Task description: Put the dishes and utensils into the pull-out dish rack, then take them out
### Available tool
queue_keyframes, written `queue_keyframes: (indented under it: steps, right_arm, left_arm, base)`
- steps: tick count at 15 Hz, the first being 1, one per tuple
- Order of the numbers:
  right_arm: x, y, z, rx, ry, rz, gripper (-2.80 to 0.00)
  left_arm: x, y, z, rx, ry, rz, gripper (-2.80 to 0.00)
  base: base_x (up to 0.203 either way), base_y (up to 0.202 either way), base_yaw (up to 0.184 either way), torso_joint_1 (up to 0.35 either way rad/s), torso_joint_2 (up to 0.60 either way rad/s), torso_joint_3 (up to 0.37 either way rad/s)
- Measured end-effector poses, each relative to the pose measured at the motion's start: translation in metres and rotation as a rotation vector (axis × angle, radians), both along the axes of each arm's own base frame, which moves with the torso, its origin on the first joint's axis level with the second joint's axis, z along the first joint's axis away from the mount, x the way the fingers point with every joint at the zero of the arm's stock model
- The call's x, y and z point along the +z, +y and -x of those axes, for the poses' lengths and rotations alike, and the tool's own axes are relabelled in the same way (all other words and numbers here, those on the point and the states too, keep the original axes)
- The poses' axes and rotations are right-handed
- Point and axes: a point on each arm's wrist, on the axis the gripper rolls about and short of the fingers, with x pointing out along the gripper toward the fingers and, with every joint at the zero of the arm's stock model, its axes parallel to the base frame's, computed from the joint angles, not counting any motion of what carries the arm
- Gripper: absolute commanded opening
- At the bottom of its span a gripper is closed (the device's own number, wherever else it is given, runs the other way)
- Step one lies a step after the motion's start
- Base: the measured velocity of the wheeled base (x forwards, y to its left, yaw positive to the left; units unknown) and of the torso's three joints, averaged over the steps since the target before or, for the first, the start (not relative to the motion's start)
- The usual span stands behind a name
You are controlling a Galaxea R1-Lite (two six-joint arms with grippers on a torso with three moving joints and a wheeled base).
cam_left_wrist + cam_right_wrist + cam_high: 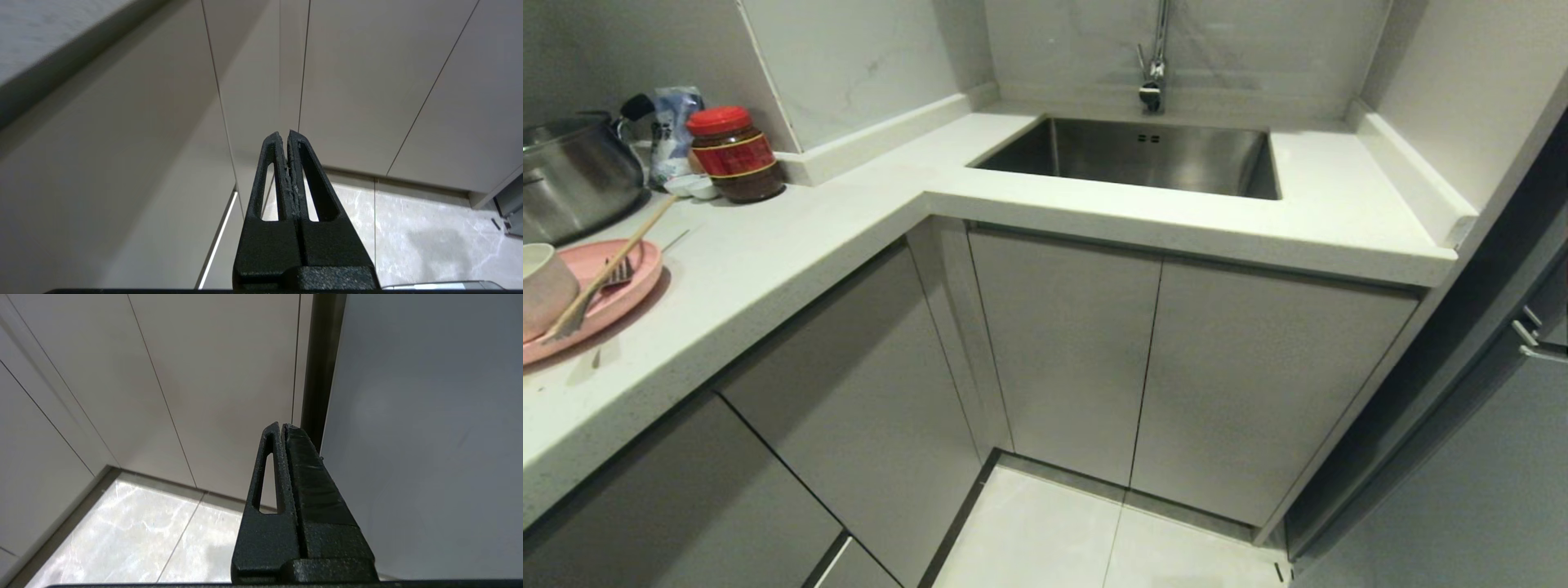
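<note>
Starting out, we see nothing loaded: pink plate (613, 304), bowl (543, 287), chopsticks (609, 269) and fork (619, 272) sit at the frame's left on the worktop (792, 237); left claw (284, 136) and right claw (282, 428) both pressed together, empty.

Soft, even indoor light is falling from above, leaving the pale speckled stone surface (1045, 196) bright while the grey cabinet doors (1143, 359) beneath its overhang are sitting in duller shade. The brushed steel sink basin (1152, 155) is darkening toward its near wall, with a faint sheen on its far side. The wide pink oval plate (621, 298) is casting a short shadow onto the surface on its near side. In the head view straight edges are bowing toward the corners. In the left wrist view the glossy marbled floor tiles (429, 241) are catching pale glare and a blurry grey shadow patch, and the surface's underside at the corner is looking smeared and out of focus. In the right wrist view the floor tiles (122, 539) are glaring white.
</note>
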Motion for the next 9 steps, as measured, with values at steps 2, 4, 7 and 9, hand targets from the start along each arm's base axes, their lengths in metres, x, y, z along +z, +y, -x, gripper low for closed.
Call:
queue_keyframes:
  steps: [2,4,7,9]
  right_arm:
    - [0.0,0.0,0.0,0.0,0.0,0.0,-2.8]
    - [0.0,0.0,0.0,0.0,0.0,0.0,-2.8]
    - [0.0,0.0,0.0,0.0,0.0,0.0,-2.8]
    - [0.0,0.0,0.0,0.0,0.0,0.0,-2.8]
  left_arm:
    - [0.0,0.0,0.0,0.0,0.001,-0.001,-2.8]
    - [0.0,0.0,0.0,0.0,0.0,-0.002,-2.8]
    - [0.0,0.0,0.0,0.0,0.0,-0.003,-2.8]
    - [0.0,0.0,0.0,-0.001,0.0,-0.002,-2.8]
  base:
    - [0.0,0.0,0.0,0.003,0.0,0.211]
    - [0.0,0.0,0.0,-0.003,0.0,0.207]
    - [0.0,0.0,0.0,-0.002,0.0,0.203]
    - [0.0,0.0,0.0,0.004,0.0,0.207]
